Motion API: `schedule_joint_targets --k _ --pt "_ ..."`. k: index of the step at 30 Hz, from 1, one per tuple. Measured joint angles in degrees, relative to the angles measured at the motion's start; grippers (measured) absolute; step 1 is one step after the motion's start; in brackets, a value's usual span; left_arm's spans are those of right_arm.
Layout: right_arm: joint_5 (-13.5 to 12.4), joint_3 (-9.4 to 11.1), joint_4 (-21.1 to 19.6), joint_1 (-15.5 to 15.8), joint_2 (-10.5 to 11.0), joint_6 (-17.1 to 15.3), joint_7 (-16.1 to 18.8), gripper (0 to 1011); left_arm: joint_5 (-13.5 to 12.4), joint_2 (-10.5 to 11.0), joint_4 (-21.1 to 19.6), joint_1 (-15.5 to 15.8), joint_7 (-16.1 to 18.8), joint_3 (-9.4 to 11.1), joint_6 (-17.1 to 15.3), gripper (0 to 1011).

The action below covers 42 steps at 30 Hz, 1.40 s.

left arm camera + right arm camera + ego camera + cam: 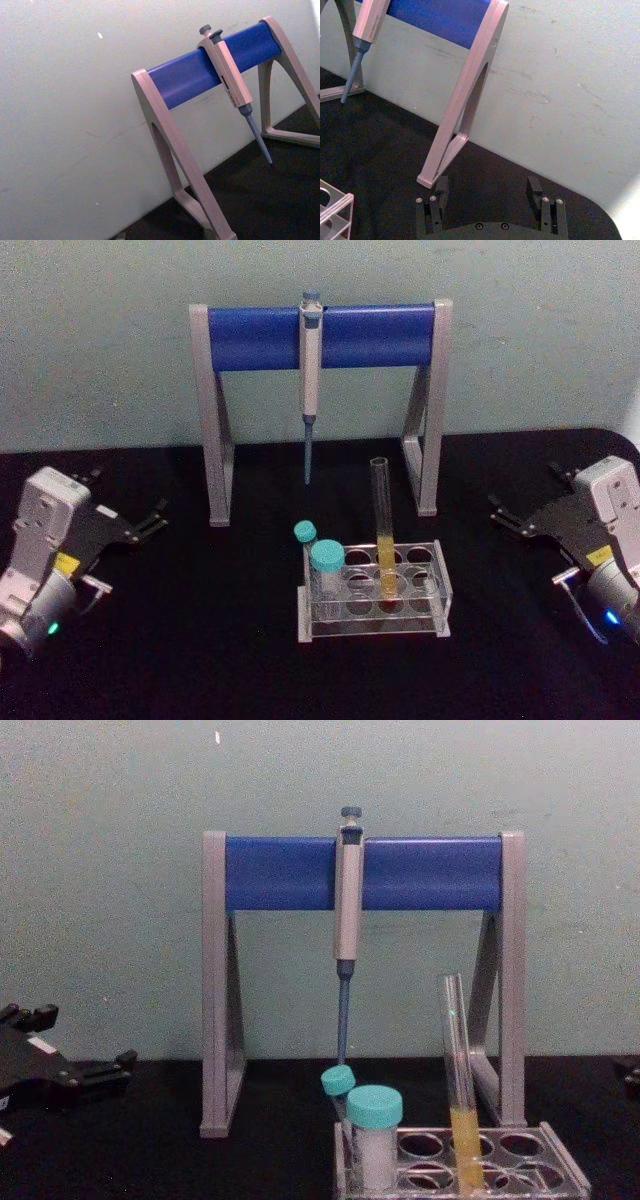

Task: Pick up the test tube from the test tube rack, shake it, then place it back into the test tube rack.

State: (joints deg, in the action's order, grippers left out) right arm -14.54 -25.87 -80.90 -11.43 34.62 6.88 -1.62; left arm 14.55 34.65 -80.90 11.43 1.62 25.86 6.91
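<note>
1. Right gripper: at 3 o'clock of the test tube rack, well apart from it. Fingers are spread wide with nothing between them.
2. Left gripper: at 9 o'clock of the rack, also well apart. Its jaws look spread and empty.
3. Test tube: upright in a hole of the rack's far row, toward 12 o'clock. Yellow-orange liquid fills its lower part, and its open top is high above the plate.
4. Two teal-capped tubes stand at the rack's 9 o'clock end, near the test tube. The pipette stand is behind, at 12 o'clock.
5. Step in hand, as judged: pick-up not yet begun, tube untouched.
6. Next move calls for one gripper to close on the bare glass above the plate, clear of the capped tubes, then lift straight up. With no cap on the tube, shaking risks a spill.
</note>
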Motion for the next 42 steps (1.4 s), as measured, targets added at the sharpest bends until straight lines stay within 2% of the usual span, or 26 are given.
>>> schedule_joint_targets --k 36,42 --pt "0.0 0.0 0.0 0.0 0.0 0.0 0.0 1000 0.0 0.0 0.0 0.0 0.0 0.0 0.0 1001" --pt "0.1 1.5 -0.4 1.0 -0.4 0.8 -0.1 1000 0.0 0.0 0.0 0.0 0.0 0.0 0.0 1001"
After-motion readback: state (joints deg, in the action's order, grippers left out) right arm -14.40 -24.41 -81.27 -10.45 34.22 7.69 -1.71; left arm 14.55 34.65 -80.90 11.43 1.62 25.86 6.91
